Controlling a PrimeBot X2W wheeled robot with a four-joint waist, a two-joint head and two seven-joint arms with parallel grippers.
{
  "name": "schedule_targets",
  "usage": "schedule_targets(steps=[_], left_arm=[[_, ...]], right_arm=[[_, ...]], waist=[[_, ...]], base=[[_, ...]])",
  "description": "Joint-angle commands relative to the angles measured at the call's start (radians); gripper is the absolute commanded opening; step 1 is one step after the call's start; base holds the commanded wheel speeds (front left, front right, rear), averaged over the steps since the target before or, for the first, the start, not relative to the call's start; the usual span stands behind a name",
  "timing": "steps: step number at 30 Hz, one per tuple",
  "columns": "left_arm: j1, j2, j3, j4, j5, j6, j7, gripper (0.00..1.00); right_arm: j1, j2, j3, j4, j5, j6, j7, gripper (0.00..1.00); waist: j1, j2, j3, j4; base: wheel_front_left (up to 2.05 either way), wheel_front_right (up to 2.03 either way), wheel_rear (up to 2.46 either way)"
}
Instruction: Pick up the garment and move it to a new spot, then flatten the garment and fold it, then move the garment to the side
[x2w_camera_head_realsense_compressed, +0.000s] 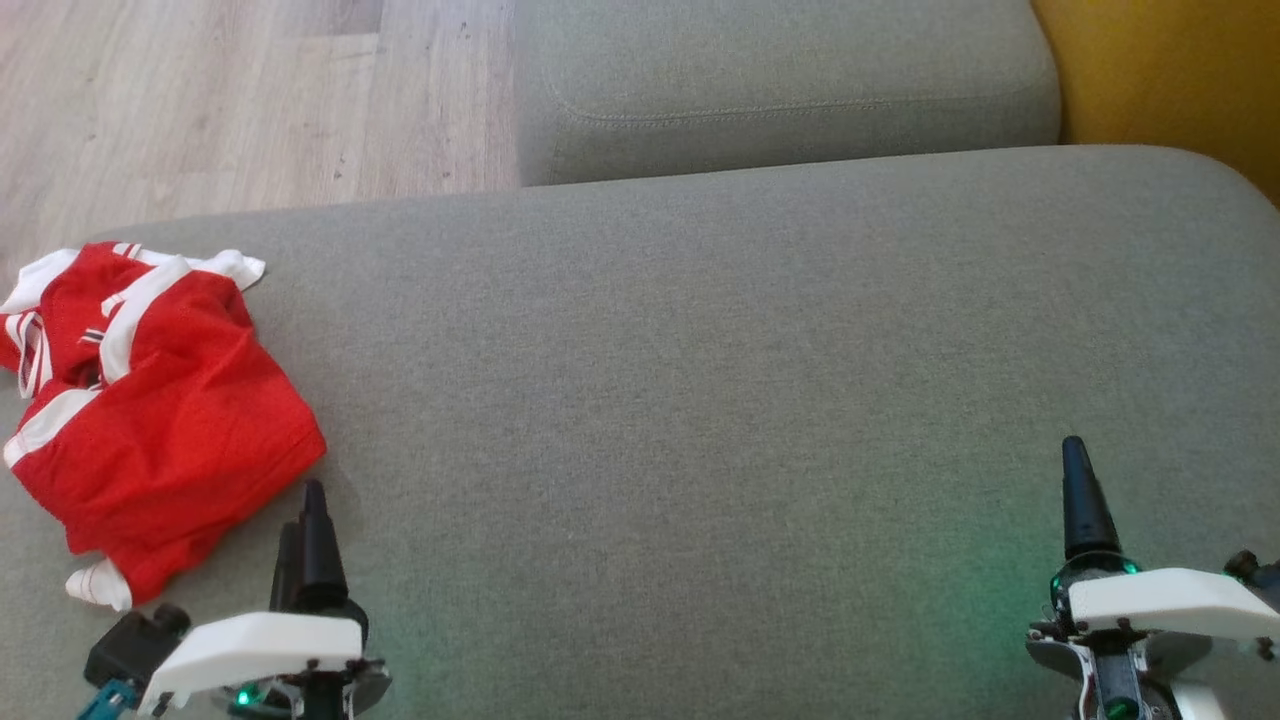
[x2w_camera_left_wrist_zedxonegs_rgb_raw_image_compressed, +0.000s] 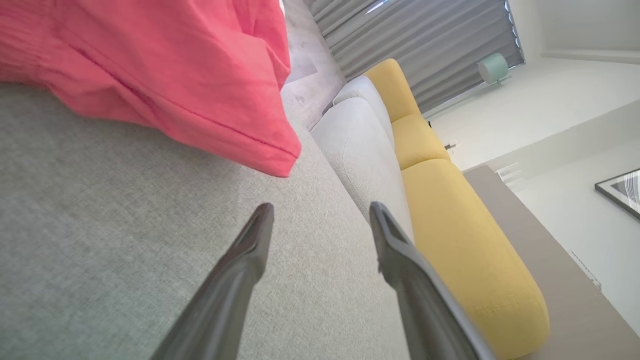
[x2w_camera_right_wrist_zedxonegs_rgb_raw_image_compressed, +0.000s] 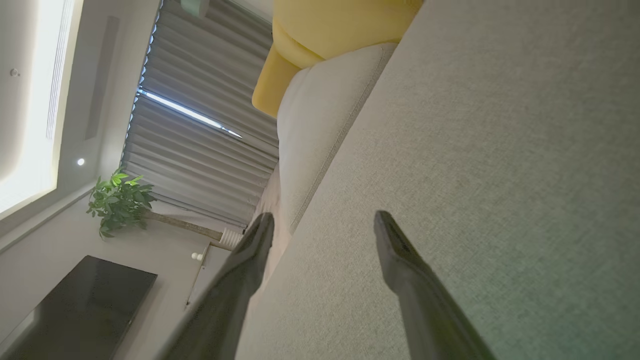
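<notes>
Head view first: the red mesh garment with white trim (x2w_camera_head_realsense_compressed: 150, 410) lies bunched at the far left edge of the wide grey woven-fabric seat cushion (x2w_camera_head_realsense_compressed: 700, 400), one white-edged corner close to the cushion's rim, pale wood floor (x2w_camera_head_realsense_compressed: 200, 100) beyond it. Low on that same side hangs the left claw (x2w_camera_head_realsense_compressed: 303, 510), its two long dark fingers spread wide with nothing between them, tips just beside the garment's near right corner but apart from it. Over on the other side the right claw (x2w_camera_head_realsense_compressed: 1075, 460) hovers above bare cushion, well apart from the cloth.

Left wrist view now: the left claw (x2w_camera_left_wrist_zedxonegs_rgb_raw_image_compressed: 320, 212) gapes over grey weave, and the garment (x2w_camera_left_wrist_zedxonegs_rgb_raw_image_compressed: 150, 65) fills the upper left, its stitched hem corner just ahead of the left finger. Right wrist view: the right claw (x2w_camera_right_wrist_zedxonegs_rgb_raw_image_compressed: 322, 222) is fully parted too, empty, pointing along bare cushion.

So here's the geometry that matters. The garment sits ahead and to the left of the left claw, its long axis running roughly away from the robot along the cushion's left edge. The left arm is plainly the nearer one; I'd say a short reach forward and left puts that hem between the fingers.
</notes>
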Motion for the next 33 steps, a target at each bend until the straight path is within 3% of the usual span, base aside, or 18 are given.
schedule_targets(steps=[1,8,33], left_arm=[[-0.047,0.008,0.0,-0.041,0.043,0.008,-0.011,1.0],[-0.042,0.009,-0.018,-0.047,0.129,0.015,-0.029,1.0],[-0.05,0.052,-0.144,-0.103,0.48,0.134,-0.105,1.0]], right_arm=[[-0.04,-0.01,0.012,-0.043,-0.039,0.006,-0.015,1.0],[-0.032,-0.011,0.019,-0.057,-0.121,0.006,-0.032,1.0],[-0.011,-0.013,0.108,-0.097,-0.492,0.01,-0.109,1.0]], waist=[[0.0,0.0,-0.005,-0.001],[0.0,0.0,-0.013,0.0],[0.0,0.0,-0.037,0.001]], base=[[0.0,0.0,0.0],[0.0,0.0,0.0],[0.0,0.0,0.0]])
